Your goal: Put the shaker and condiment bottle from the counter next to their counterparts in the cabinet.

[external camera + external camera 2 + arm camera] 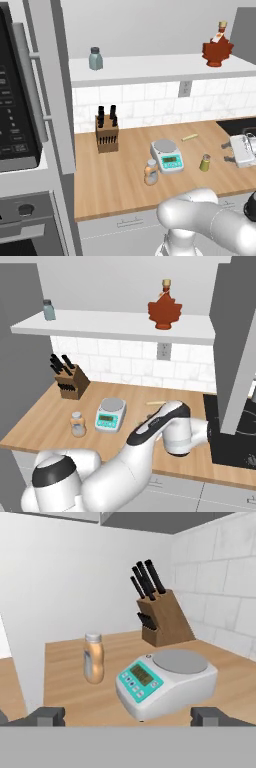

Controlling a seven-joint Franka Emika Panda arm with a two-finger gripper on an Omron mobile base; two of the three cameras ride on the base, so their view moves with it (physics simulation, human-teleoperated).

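Observation:
The small olive-yellow shaker (205, 162) stands on the wooden counter (112, 175) right of a kitchen scale. The orange-tan condiment bottle (151, 171) (77, 424) (93, 658) stands upright at the scale's front left. My gripper (226, 152) (127, 717) hovers low over the counter just right of the shaker, pointing left, open wide with nothing between its fingertips (47, 716). On the cabinet shelf (150, 67) (115, 326) stand the grey-green shaker (95, 58) (49, 310) at the left and the red maple-leaf bottle (217, 47) (164, 308) at the right.
A white and teal scale (167, 155) (110, 414) (165, 682) sits mid-counter, a knife block (107, 131) (70, 381) (160, 614) by the backsplash. A small tan stick (189, 137) lies right of the scale. A dark stovetop (235, 431) borders the counter's right; the oven unit (20, 125) walls the left.

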